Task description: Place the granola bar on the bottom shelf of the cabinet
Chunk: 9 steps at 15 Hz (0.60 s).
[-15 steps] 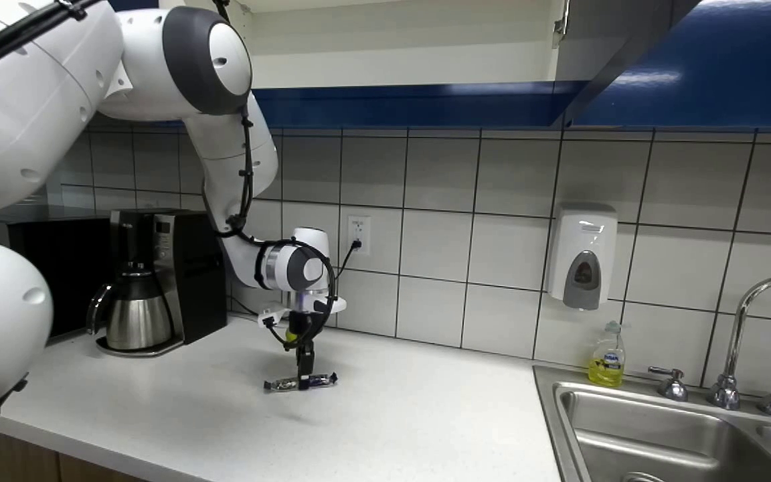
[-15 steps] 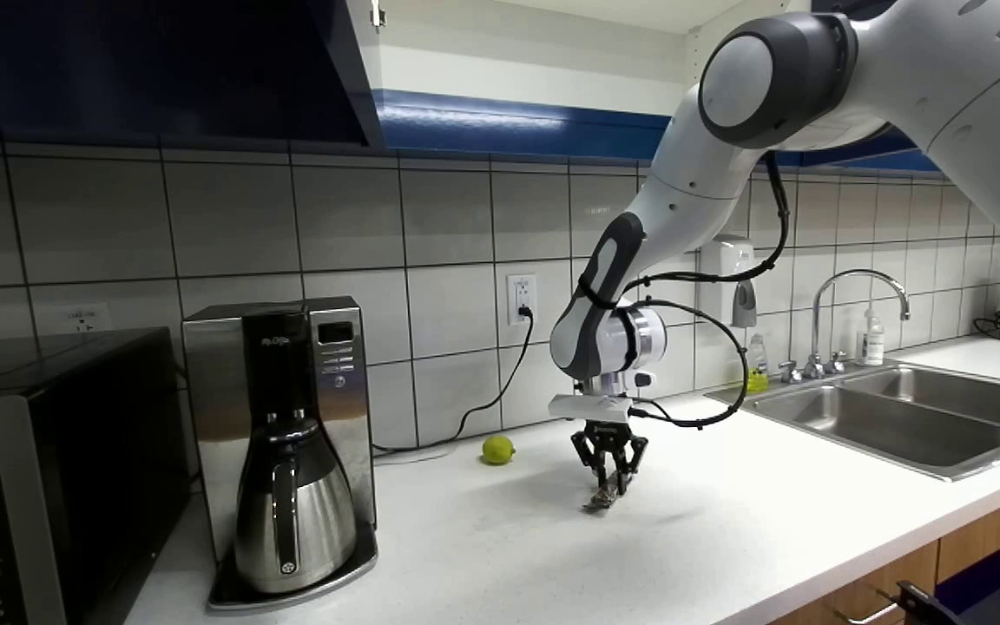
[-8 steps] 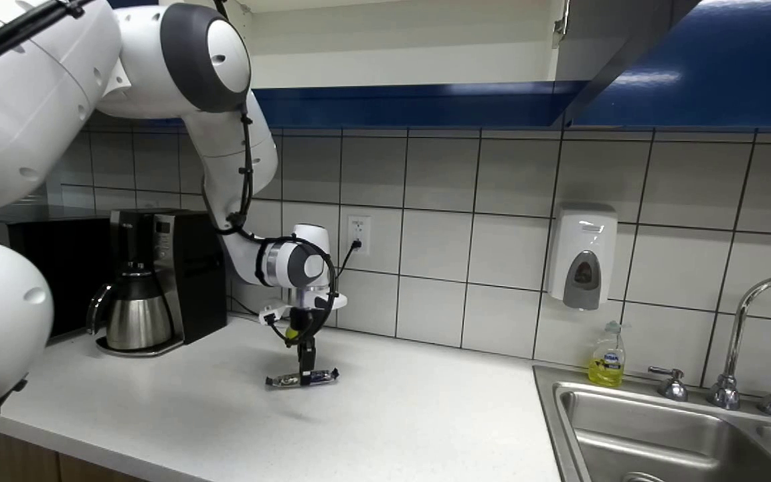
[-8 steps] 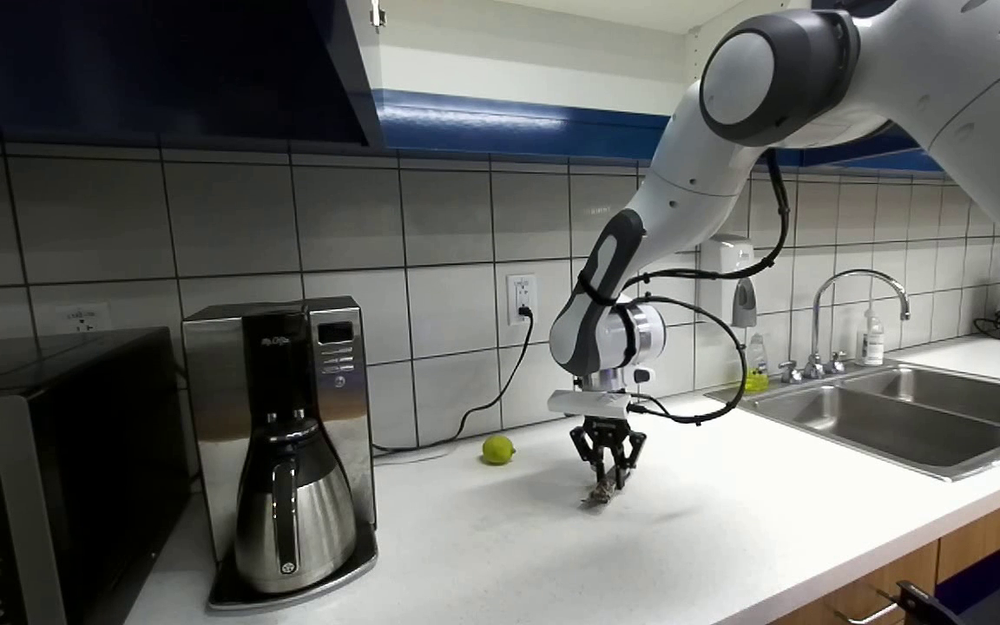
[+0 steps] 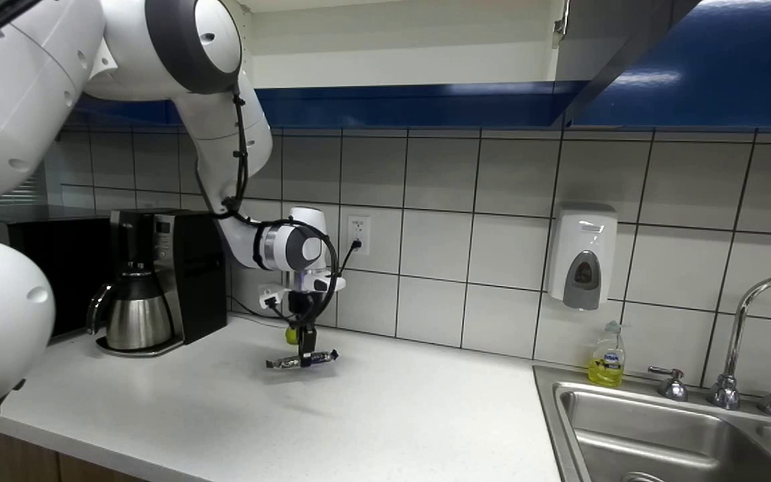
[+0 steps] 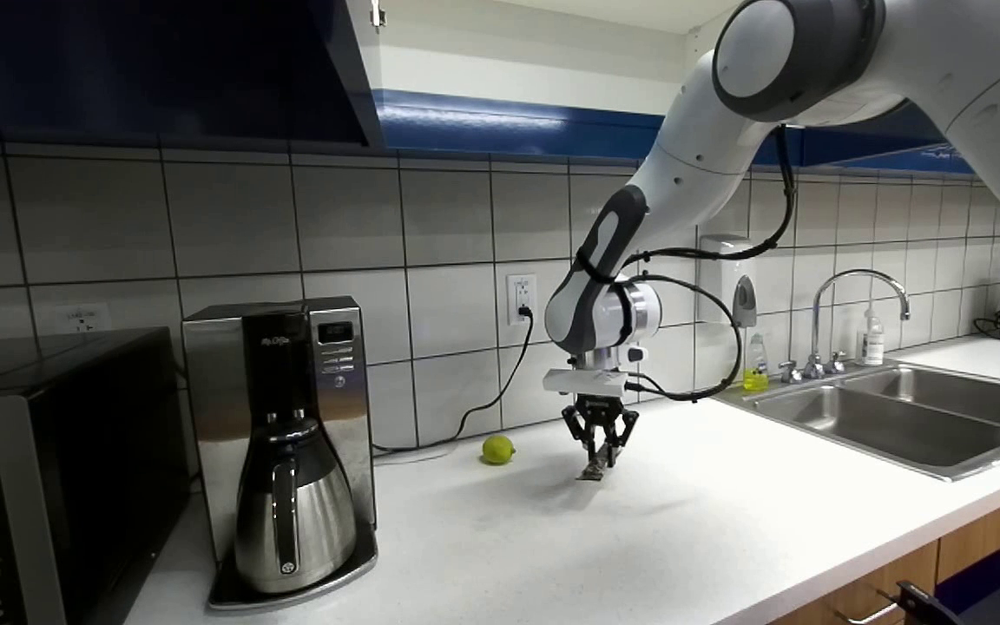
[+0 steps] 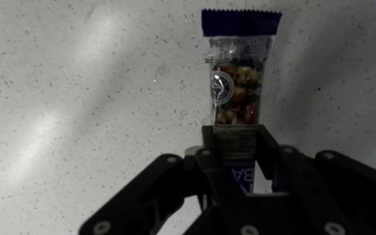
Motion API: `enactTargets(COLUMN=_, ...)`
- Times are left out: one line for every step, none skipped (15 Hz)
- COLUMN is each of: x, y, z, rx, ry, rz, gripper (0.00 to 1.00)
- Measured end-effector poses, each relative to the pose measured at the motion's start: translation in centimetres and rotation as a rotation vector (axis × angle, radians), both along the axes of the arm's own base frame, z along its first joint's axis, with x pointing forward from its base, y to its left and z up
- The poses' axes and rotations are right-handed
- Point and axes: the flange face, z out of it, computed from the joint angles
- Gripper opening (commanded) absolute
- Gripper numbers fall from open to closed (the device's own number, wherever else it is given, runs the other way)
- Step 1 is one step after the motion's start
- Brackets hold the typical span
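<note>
1. In the wrist view the gripper (image 7: 235, 140) had the bar (image 7: 237, 91) pinched between its fingers (image 7: 266, 142); the bar's near end was lost under the gripper's black linkage.
2. Only there did its details come clear: purple end, round badge, clear window. In both exterior views the bar was a small dark strip, just above the counter (image 5: 425, 422).
3. In an exterior view the gripper (image 5: 305, 359) stood edge-on, one finger covering the other; in an exterior view both fingers (image 6: 612, 457) could be told apart, the bar running between them.
4. The upper face of the bottom shelf was hidden behind the blue front edge of the cabinet (image 5: 399, 107), itself cut off at the top in both exterior views.
5. The gripper covered part of the ball (image 5: 291, 336) in an exterior view; the ball (image 6: 497, 450) showed whole in an exterior view, between the coffee maker (image 6: 279, 382) and the gripper.
6. The arm (image 5: 215, 140) hid part of the microwave (image 5: 64, 268) in an exterior view; the frame cut off the sink (image 5: 552, 410) in both.
</note>
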Motion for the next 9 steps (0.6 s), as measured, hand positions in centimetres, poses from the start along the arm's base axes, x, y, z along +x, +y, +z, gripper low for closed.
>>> enactTargets(x=-0.2, y=0.3, z=0.2, rx=0.007, ry=0.013, rz=0.049, gripper=0.09)
enactTargets(x=-0.3, y=0.5, z=0.4, rx=0.013, ry=0.029, rz=0.098, gripper=0.09)
enactTargets(x=-0.5, y=0.7, z=0.5, rx=0.018, ry=0.044, rz=0.147, gripper=0.09)
enactTargets(x=-0.8, y=0.8, z=0.6, rx=0.022, ry=0.058, rz=0.196, gripper=0.09)
enactTargets(x=-1.0, y=0.9, z=0.7, rx=0.026, ry=0.072, rz=0.247, gripper=0.09)
enactTargets(x=-1.2, y=0.8, z=0.8, rx=0.026, ry=0.086, rz=0.295, gripper=0.09)
enactTargets(x=-1.5, y=0.8, z=0.9, rx=0.025, ry=0.101, rz=0.346, gripper=0.09)
enactTargets(x=-1.7, y=0.8, z=1.0, rx=0.021, ry=0.118, rz=0.397, gripper=0.09)
enactTargets(x=-2.0, y=0.7, z=1.0, rx=0.013, ry=0.133, rz=0.447, gripper=0.09)
